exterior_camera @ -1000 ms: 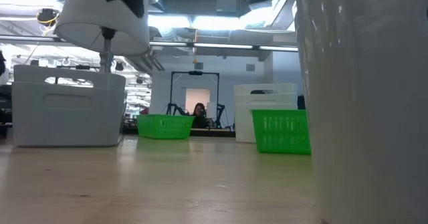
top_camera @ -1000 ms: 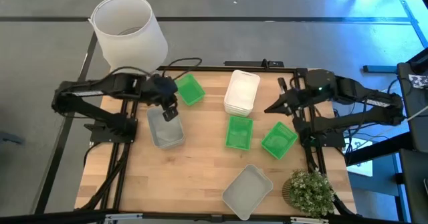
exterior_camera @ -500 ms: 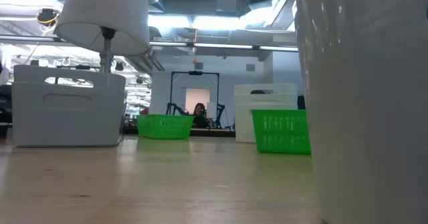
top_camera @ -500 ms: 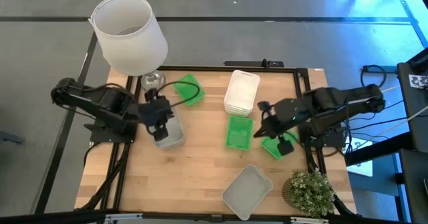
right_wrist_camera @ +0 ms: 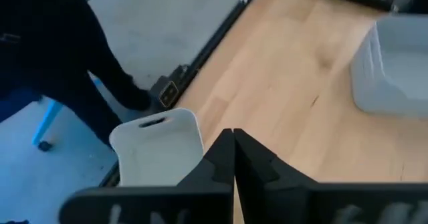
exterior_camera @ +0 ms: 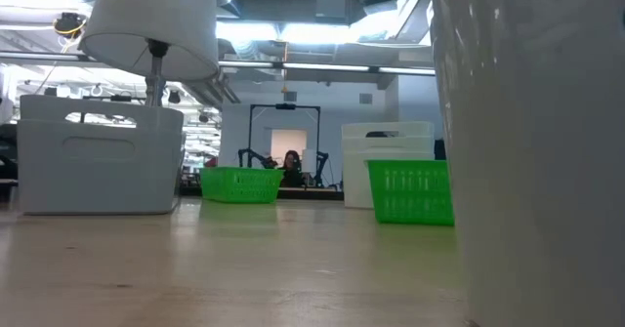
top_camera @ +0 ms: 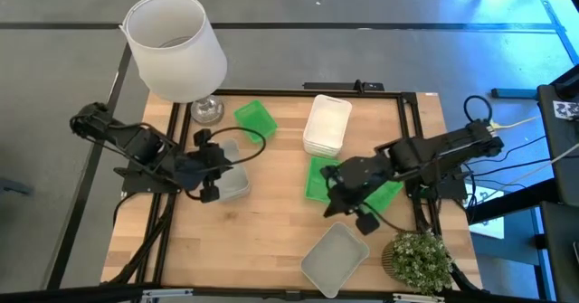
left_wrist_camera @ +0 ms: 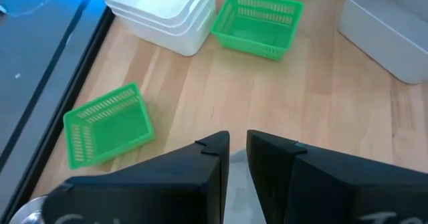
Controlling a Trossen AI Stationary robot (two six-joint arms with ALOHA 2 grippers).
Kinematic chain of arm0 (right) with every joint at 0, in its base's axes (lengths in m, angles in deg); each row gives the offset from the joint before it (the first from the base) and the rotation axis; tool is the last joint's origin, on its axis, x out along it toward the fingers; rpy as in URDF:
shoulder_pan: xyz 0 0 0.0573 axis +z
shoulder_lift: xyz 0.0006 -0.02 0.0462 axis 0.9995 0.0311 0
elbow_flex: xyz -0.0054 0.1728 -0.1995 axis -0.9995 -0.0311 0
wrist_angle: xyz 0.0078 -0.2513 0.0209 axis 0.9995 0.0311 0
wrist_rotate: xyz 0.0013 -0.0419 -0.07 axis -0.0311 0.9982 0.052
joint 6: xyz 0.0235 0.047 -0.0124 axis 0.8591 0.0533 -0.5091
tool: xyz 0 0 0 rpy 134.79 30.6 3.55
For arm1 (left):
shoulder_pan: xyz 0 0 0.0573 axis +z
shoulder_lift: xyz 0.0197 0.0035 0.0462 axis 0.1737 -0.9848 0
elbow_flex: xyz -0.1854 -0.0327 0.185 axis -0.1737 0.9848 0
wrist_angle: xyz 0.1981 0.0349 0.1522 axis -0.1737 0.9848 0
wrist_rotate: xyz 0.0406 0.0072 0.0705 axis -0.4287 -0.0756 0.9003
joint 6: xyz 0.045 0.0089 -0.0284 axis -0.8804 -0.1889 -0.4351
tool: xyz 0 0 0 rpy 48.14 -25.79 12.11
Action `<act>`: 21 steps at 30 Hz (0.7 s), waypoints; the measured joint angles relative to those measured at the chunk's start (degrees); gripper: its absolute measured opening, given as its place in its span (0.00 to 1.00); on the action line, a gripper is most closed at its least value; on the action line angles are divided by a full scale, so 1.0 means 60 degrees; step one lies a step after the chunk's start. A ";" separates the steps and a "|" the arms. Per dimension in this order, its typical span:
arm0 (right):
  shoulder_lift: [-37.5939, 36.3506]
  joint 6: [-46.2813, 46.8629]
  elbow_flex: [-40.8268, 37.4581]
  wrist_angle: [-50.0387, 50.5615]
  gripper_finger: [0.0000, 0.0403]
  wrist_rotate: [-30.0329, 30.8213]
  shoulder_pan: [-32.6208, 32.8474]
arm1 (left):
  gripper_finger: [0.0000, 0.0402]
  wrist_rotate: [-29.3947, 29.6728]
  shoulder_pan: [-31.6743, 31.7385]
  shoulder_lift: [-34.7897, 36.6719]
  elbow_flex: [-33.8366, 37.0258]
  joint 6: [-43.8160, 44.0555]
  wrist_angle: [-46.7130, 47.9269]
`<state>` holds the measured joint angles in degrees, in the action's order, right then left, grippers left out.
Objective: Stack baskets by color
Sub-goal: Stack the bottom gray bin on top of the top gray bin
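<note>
The stack of white baskets [top_camera: 327, 127] sits toward 12 o'clock on the table [top_camera: 271, 240]. One green basket [top_camera: 254, 120] lies tilted at about 11 o'clock. A second green basket [top_camera: 318, 178] lies near the centre, just below the white stack, and a third green basket [top_camera: 389, 193] shows at 3 o'clock, mostly under the right arm. A translucent grey basket [top_camera: 232, 178] rests at 9 o'clock, another grey basket [top_camera: 334, 259] at 5 o'clock.

The left gripper [top_camera: 210, 187] hovers at the grey basket's near edge, fingers [left_wrist_camera: 212, 158] a narrow gap apart; whether they pinch its rim cannot be told. The right gripper [top_camera: 339, 201] hangs over the centre green basket's lower edge, fingers [right_wrist_camera: 227, 158] pressed together, empty.

A white lampshade [top_camera: 175, 45] stands at 10 o'clock, a potted plant [top_camera: 418, 259] at 4 o'clock.
</note>
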<state>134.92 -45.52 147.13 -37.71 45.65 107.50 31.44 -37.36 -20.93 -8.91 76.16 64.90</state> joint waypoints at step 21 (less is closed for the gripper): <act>0.1913 0.1024 -0.0004 0.1279 0.36 0.0447 0.0026 | 0.11 0.0339 -0.0683 0.0000 0.0000 0.0798 0.0000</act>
<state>146.40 -39.37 147.11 -30.04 48.32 107.66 33.47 -41.46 -20.93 -8.91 80.95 64.90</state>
